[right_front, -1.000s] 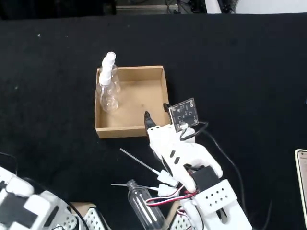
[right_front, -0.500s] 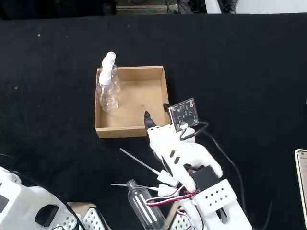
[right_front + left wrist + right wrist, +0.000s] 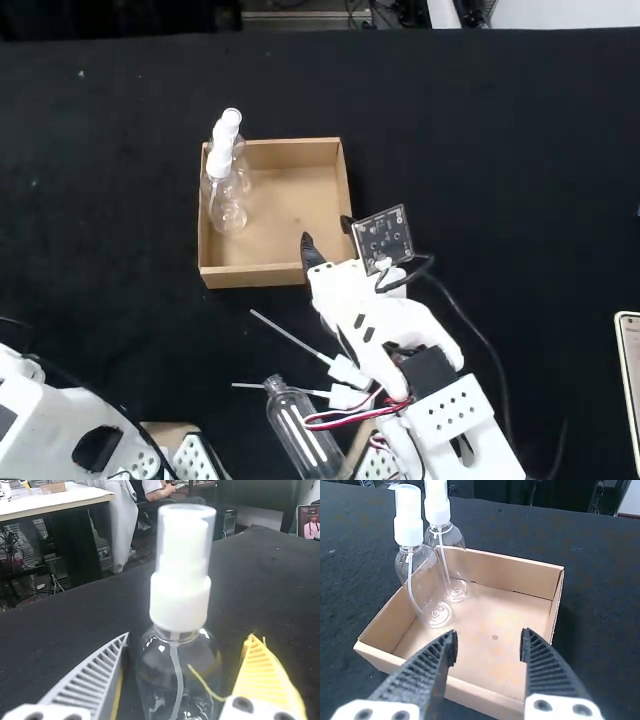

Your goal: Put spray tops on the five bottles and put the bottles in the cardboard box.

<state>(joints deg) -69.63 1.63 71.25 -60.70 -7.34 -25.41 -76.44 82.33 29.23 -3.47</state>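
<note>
Your left gripper is open around a capped bottle, top pointing straight up; the box lies well off, nearer your right gripper, hanging spread at its near corner.

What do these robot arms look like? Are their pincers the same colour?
Both arms are blocky white plastic. The right arm carries a small black square board, red, white and black wires at a joint, and a trailing black cable. Its jaws are black and ribbed; the left arm has one grey ribbed jaw and one yellow.
</note>
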